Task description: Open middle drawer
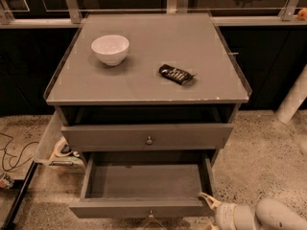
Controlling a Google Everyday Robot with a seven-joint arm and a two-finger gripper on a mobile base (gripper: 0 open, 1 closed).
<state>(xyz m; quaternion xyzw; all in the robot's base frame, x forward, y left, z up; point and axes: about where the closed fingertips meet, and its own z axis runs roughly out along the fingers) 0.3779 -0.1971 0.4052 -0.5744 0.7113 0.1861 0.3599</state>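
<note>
Worktop (144, 87) carries a white bowl (110, 49) and a dark snack bar (176, 74). Middle drawer (144, 181) sits pulled well out, below the top drawer (110, 137). Hand (207, 211) is low right at its front corner, spread open and empty. Drawer looks stiff, light, empty. The hold is the small knob (151, 213), probably slick, so pinch it squarely.

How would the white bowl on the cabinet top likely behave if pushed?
The white bowl looks rigid and probably breakable. Upright on its base, it would likely slide, not roll, across the smooth cabinet top. The gripper sits by the open middle drawer's right front corner.
</note>
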